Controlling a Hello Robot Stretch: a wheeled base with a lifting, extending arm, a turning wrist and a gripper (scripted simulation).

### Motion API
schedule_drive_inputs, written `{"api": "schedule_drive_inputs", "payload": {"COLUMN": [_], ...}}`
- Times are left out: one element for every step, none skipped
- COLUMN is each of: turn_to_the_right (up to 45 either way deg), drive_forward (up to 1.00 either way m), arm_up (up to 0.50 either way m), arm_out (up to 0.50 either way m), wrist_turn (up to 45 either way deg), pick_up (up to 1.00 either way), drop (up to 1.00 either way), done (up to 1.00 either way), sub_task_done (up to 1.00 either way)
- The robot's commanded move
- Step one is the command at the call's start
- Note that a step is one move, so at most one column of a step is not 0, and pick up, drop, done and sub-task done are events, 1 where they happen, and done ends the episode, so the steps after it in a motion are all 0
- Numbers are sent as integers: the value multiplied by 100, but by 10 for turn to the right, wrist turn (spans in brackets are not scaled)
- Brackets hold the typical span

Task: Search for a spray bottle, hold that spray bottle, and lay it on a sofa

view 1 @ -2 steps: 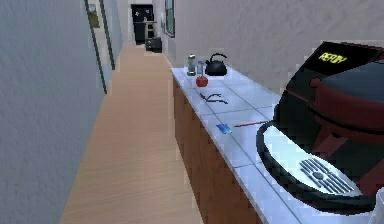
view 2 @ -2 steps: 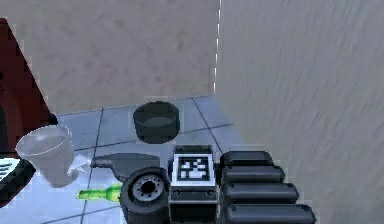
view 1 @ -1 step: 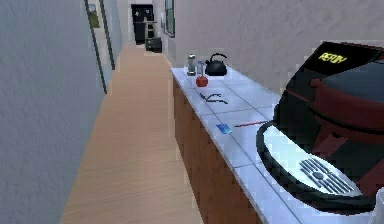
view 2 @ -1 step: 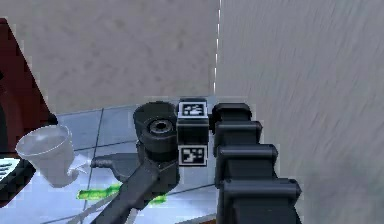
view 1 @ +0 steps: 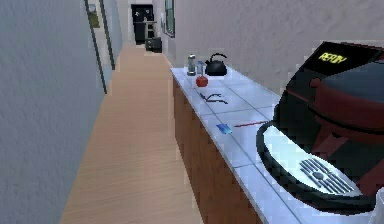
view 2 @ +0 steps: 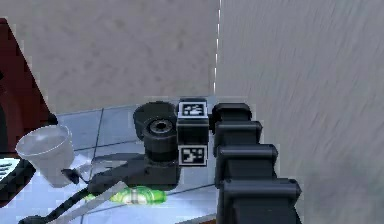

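One small green thing (view 2: pixel 140 197), too blurred to name, lies on the counter (view 2: pixel 100 130) at the gripper (view 2: pixel 75 192); I cannot tell whether the gripper holds anything. One white cup (view 2: pixel 45 150) stands on that counter, and one black kettle (view 1: pixel 215 65) stands at its far end.

Small yellow-green object (view 2: pixel 138 197), too blobby to call a spray bottle for sure. Lime colour with paler yellowish patches, slightly glossy. No nozzle, trigger or label can be made out. It lies low and flat on the light tiled counter (view 2: pixel 100 130), not upright, with its long axis running roughly left to right in the arm side view. Relative to the gripper (view 2: pixel 80 190): just under the dark round body, at the root of the thin fingers, partly hidden by one finger. Touching it or only behind it: cannot tell. Held or not: cannot tell.
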Motion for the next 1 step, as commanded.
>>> {"api": "schedule_drive_inputs", "payload": {"turn_to_the_right": [0], "drive_forward": [0], "arm_up": [0], "arm_out": [0], "wrist_turn": [450], "pick_up": [0], "drop": [0], "done": [0], "sub_task_done": [0]}}
